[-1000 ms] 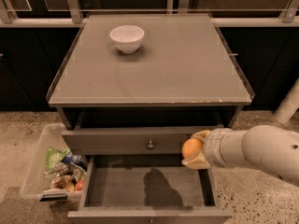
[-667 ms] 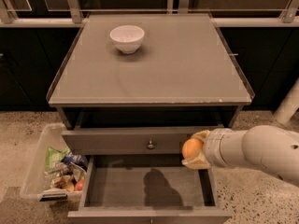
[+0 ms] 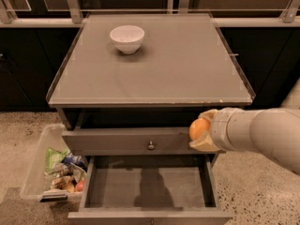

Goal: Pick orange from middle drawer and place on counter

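A grey cabinet stands on a speckled floor. Its flat counter (image 3: 178,74) has a white bowl (image 3: 127,38) at the far left. The middle drawer (image 3: 150,187) is pulled open at the near side. On the right, the gripper (image 3: 202,131) pinches the orange (image 3: 198,128) between its two fingers, just below the counter's near edge. The orange is smooth and round, so it might slip out, or bump that edge going up.
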`<action>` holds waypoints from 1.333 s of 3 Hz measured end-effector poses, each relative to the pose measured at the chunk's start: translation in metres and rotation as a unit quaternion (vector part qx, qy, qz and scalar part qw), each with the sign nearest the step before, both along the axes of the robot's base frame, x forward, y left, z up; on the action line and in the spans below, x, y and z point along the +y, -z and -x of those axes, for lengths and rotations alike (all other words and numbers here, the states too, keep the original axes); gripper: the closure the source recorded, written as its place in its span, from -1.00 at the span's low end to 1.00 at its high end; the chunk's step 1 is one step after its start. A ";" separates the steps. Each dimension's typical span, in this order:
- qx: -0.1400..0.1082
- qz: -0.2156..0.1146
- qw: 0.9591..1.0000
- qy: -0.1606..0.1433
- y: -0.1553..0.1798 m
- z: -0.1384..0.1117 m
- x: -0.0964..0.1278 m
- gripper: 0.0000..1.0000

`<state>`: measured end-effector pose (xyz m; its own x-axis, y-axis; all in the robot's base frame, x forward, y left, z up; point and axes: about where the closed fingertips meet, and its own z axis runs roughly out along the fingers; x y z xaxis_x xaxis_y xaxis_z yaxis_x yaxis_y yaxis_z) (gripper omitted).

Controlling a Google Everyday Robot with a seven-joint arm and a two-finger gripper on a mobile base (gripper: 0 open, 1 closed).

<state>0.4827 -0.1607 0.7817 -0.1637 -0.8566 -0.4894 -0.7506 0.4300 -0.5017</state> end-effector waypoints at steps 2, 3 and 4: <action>-0.063 0.057 0.996 0.015 -0.084 -0.017 -0.021 1.00; -0.069 0.060 0.996 0.018 -0.090 -0.019 -0.023 1.00; -0.072 0.037 0.997 0.004 -0.086 -0.033 -0.018 1.00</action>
<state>0.5154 -0.1790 0.8681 -0.1039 -0.8898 -0.4443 -0.6649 0.3944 -0.6343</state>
